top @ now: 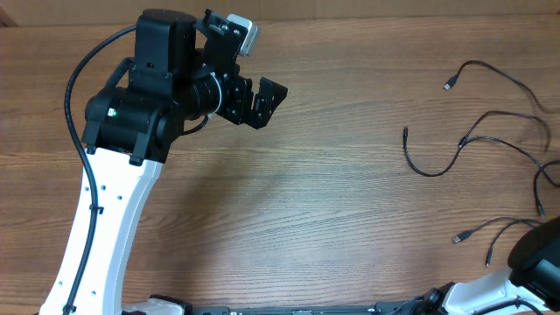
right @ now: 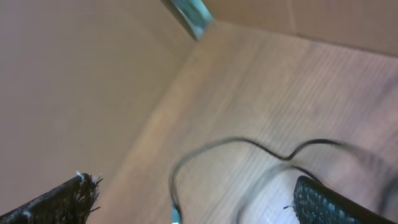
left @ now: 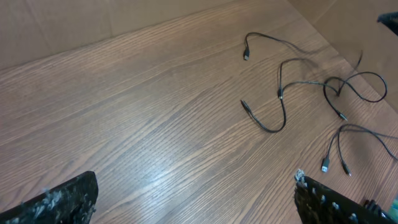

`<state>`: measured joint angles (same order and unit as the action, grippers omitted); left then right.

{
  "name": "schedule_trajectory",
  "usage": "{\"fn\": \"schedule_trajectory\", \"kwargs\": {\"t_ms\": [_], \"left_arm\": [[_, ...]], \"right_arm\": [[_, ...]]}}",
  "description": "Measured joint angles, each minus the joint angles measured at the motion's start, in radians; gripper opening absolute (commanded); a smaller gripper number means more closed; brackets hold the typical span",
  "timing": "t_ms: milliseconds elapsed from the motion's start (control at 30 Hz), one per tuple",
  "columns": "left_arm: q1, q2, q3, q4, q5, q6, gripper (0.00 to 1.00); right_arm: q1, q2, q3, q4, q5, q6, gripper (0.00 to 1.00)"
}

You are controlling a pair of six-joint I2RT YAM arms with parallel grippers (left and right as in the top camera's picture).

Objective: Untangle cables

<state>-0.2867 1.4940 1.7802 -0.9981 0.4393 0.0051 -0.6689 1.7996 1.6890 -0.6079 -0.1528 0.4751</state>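
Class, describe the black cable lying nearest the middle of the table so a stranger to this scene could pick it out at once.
Start at the wood table and look to its right side, where thin black cables lie spread out. The leftmost cable bends in a U. Unlike its silver-tipped neighbours, it ends in a dark plug, the one closest to the table's middle.

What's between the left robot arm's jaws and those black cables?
Nothing. The overhead view shows only bare wooden table between the left gripper, its jaws open, and the cables.
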Motion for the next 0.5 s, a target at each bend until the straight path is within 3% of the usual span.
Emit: {"fn": "schedule_trajectory", "kwargs": {"t_ms": [267, 500], "left_arm": [[0.0, 0.0, 0.0, 0.0, 0.0, 0.0, 0.99], [0.0, 0.0, 0.0, 0.0, 0.0, 0.0, 1.0]], "right_arm": [[0.0, -0.01, 0.029, -0.124, -0.068, -0.056, 1.0], [0.009, -0.141, 0.03, -0.212, -0.125, -0.109, 1.0]]}}
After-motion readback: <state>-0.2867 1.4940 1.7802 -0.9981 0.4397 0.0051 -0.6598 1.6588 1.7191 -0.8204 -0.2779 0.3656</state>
